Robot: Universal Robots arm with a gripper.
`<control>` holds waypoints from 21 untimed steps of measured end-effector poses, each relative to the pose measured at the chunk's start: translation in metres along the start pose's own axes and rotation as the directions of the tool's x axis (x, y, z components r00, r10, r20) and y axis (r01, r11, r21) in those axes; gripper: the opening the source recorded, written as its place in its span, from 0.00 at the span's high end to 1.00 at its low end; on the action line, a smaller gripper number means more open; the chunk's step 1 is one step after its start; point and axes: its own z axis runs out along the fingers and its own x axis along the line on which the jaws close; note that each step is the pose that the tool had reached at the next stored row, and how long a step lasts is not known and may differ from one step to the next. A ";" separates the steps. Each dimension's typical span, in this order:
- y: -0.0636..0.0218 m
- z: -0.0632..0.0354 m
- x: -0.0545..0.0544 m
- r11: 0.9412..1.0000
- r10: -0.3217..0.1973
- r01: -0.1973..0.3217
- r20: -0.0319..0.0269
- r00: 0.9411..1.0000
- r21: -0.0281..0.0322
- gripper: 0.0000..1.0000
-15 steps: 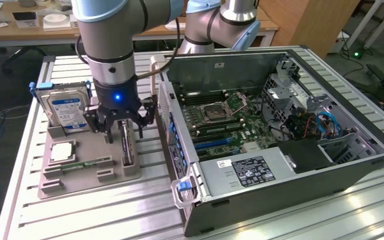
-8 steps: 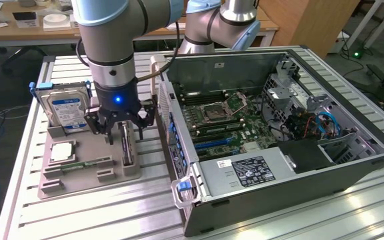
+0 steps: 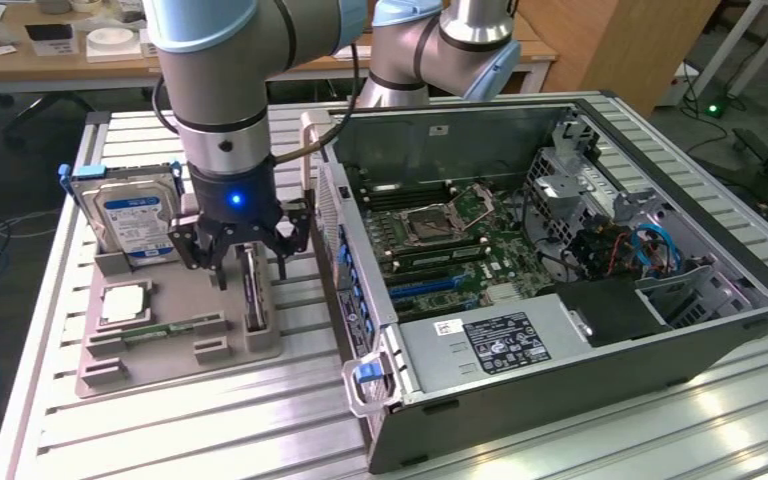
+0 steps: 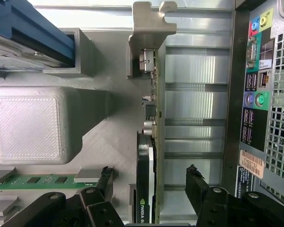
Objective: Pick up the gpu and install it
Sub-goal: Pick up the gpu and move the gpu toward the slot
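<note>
Hand [image 3: 251,279] hangs wide open astride the upright gpu [image 4: 143,187], fingers [image 4: 195,178] seemingly not touching it.

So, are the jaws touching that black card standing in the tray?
Apart. The wrist view shows the open jaws straddling the gpu with a visible gap on each side.

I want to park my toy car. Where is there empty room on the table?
The bare table on the near side of the grey holder, beside the computer case. It is crowded on the holder, where the open gripper straddles the gpu.
</note>
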 end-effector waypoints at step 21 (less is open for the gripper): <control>0.0051 0.0129 0.000 0.999 0.000 -0.001 -0.003 1.000 -0.039 0.28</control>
